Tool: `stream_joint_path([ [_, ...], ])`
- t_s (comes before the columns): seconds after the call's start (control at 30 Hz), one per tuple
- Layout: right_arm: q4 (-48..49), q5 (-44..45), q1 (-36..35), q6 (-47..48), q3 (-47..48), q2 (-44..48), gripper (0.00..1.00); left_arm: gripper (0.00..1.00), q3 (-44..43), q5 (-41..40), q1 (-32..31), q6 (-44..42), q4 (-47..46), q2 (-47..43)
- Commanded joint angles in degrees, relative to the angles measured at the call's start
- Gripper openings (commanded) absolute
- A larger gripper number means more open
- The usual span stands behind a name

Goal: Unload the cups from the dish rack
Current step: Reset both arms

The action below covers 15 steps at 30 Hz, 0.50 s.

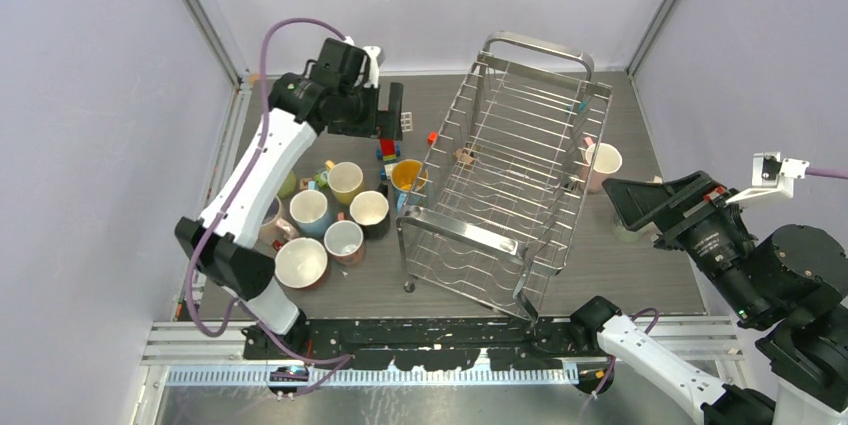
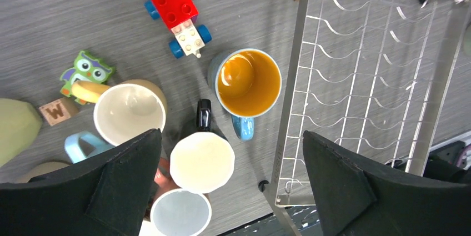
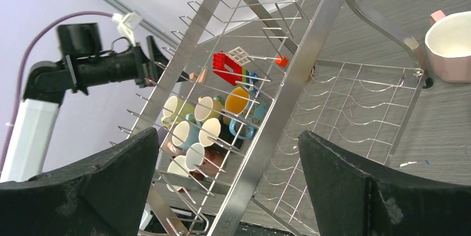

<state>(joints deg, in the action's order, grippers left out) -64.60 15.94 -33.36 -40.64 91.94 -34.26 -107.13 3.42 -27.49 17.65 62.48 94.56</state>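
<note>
Top view: dish rack (image 1: 470, 245) stands mid-table, skewed. No cup shows among its wires, only a small tan block (image 1: 465, 157). The cups (image 1: 343, 241) stand upright in a group on the table (image 1: 640, 280) left of the rack. One pink cup (image 1: 604, 161) sits just beside the rack's right side, with a pale green cup near it. Left gripper (image 1: 390, 117) hangs above the far end of the group; right gripper (image 1: 628, 207) is near the pink cup, outside the rack. Left wrist view: fingers (image 2: 111, 191) wide apart, nothing between them. Below them an orange-lined cup (image 2: 248, 83) stands upright just beside the rack wall, with a cream-lined black cup (image 2: 201, 162) close by. Judged step: set-down done, arm to clear away. To do it well, rise straight up before any sideways travel. The cups are tightly packed and the rack wall is near, so a swung finger could tip one. Right wrist view: fingers (image 3: 89, 191) also wide apart and empty, looking through the rack toward the group. The rack appears unloaded, but its corners should be checked, as the wires hide part of the floor.
</note>
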Motion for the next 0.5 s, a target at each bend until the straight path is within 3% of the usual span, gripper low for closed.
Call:
stream_joint_path([
  [0.0, 3.43, 0.13, -0.21, 0.77, 0.41, -1.94, 1.00, 1.00, -5.22, -1.19, -0.03, 0.64, 2.82, -7.49],
  [0.2, 5.99, -0.58, -0.20, 1.24, 0.79, -3.31, 1.00, 1.00, -5.84, -2.74, -0.02, 0.02, 2.14, -15.57],
  [0.47, 10.97, -3.66, -0.21, 2.05, 1.68, -4.28, 1.00, 1.00, -2.89, 3.30, -0.02, -0.10, -2.27, -26.58],
])
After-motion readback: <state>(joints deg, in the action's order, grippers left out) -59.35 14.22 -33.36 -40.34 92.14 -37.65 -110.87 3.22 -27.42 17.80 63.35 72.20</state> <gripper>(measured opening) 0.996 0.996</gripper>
